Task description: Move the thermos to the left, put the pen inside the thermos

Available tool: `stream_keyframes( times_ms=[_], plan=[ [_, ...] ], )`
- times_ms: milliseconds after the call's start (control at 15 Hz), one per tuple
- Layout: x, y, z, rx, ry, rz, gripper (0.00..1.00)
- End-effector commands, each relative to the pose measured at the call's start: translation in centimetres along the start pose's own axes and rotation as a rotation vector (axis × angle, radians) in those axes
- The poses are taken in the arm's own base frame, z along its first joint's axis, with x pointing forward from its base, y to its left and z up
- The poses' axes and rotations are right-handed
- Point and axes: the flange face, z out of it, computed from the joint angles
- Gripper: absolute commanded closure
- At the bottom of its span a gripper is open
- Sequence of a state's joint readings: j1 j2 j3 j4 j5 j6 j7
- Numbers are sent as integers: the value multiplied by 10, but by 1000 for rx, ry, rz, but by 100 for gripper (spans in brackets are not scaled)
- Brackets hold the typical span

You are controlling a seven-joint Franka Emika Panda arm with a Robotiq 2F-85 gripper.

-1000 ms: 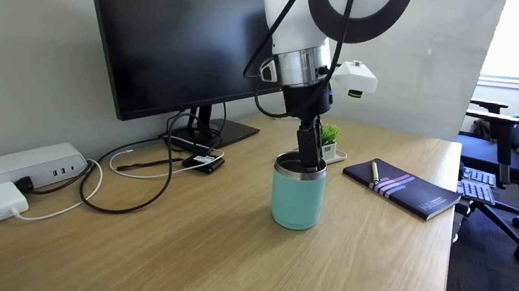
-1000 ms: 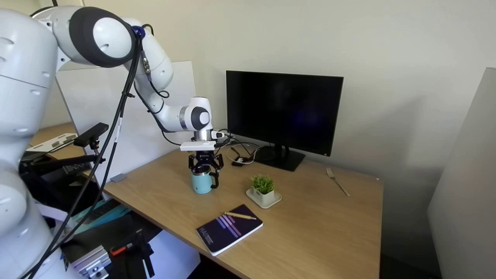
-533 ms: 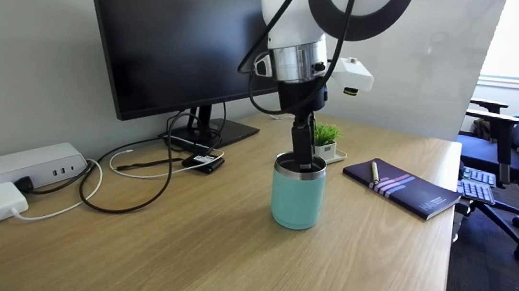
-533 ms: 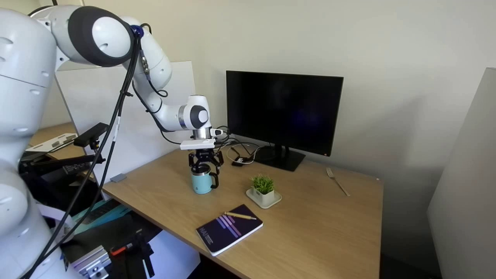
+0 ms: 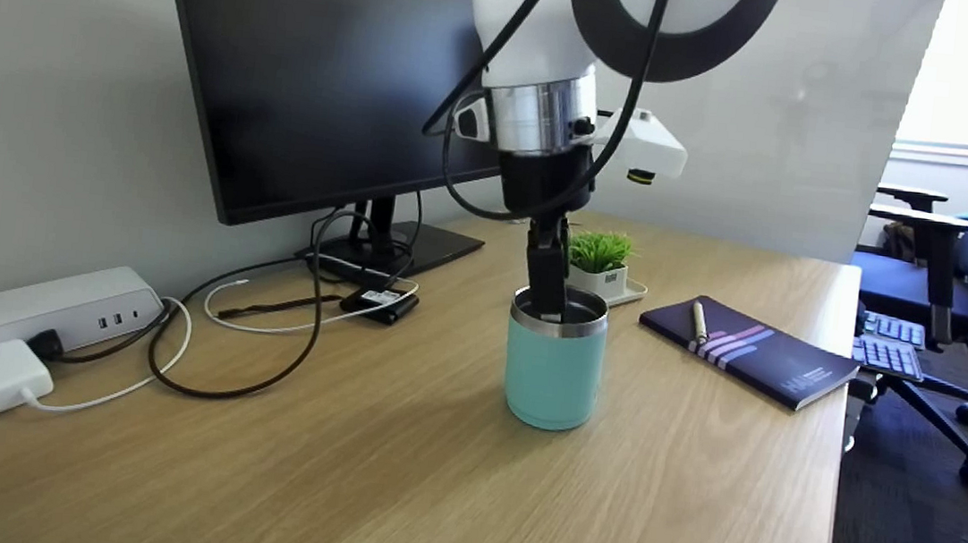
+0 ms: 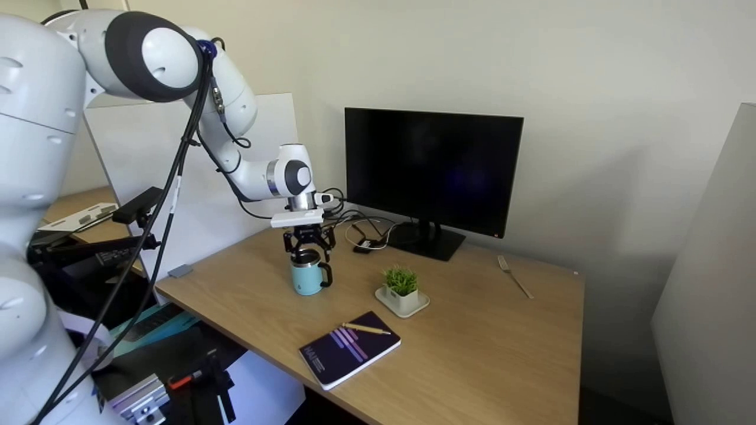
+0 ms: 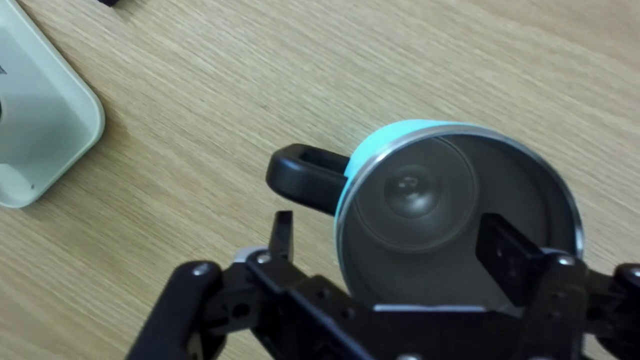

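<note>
The teal thermos (image 5: 553, 376) stands upright on the desk, and its black handle shows in an exterior view (image 6: 326, 275). It is open at the top and looks empty inside in the wrist view (image 7: 415, 235). My gripper (image 7: 388, 219) is open above it. One finger (image 7: 505, 255) overlaps the mouth; how deep it reaches I cannot tell. The opposite finger (image 7: 283, 235) hangs outside the rim on the handle side. The gripper also shows above the rim in an exterior view (image 6: 310, 257). The pale pen (image 6: 366, 328) lies on the notebook (image 6: 348, 354), away from the gripper.
A small potted plant (image 6: 401, 283) on a white tray stands near the thermos. A monitor (image 6: 431, 171) stands at the back. Cables (image 5: 312, 325) and a white power strip (image 5: 48, 307) lie along the wall. A fork (image 6: 514, 276) lies at the far side.
My gripper has shifted toward the monitor side over the thermos mouth, leftward in both exterior views. The thermos, pen and notebook have stayed in place.
</note>
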State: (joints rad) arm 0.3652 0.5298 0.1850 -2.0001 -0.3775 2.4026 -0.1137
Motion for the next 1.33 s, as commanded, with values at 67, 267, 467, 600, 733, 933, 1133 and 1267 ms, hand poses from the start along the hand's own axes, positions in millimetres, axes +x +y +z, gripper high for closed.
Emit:
stream_keyframes(
  times_ms=[67, 267, 467, 600, 733, 933, 1133, 1267],
  plan=[
    [-4, -1, 0, -17, 24, -29, 46],
    [-7, -3, 1, -19, 22, -34, 66],
    [-11, -3, 3, -19, 19, -29, 86],
    [-15, -2, 3, -18, 13, -15, 100],
    [-18, 3, 2, -7, 5, 40, 100],
    [-27, 21, -3, 22, -5, 207, 98],
    [-43, 49, 2, 58, -39, 388, 98],
    [-55, 69, 7, 78, -58, 504, 98]
  ],
)
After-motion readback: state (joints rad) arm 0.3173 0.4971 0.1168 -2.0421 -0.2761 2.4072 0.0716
